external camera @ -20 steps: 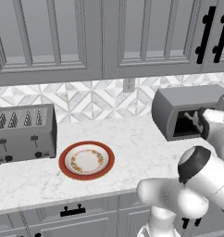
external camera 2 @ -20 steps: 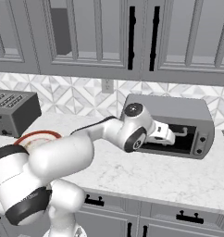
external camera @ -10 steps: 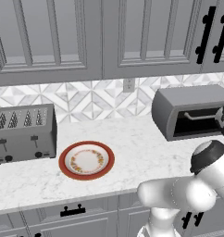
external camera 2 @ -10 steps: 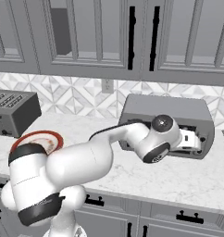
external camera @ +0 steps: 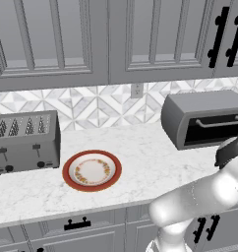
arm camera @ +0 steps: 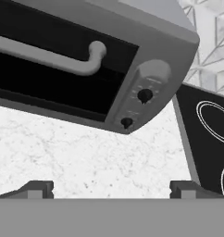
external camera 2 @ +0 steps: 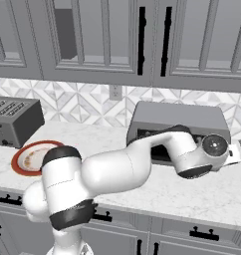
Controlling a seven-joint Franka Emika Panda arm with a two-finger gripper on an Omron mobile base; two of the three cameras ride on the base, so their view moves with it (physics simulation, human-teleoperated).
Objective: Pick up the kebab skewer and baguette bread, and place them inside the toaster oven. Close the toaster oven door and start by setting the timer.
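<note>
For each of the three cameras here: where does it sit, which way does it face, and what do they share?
Left base view: behind the arm's left, looking down over the counter at the toaster, plate and toaster oven; the white arm crosses lower right.
Right base view: behind the arm's right; the arm reaches from lower left toward the oven.
Hand view: on the hand, facing the toaster oven door and knobs; the open gripper shows at bottom.
All three share the oven.

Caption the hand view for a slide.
Open gripper facing the closed toaster oven door and its two knobs.
</note>
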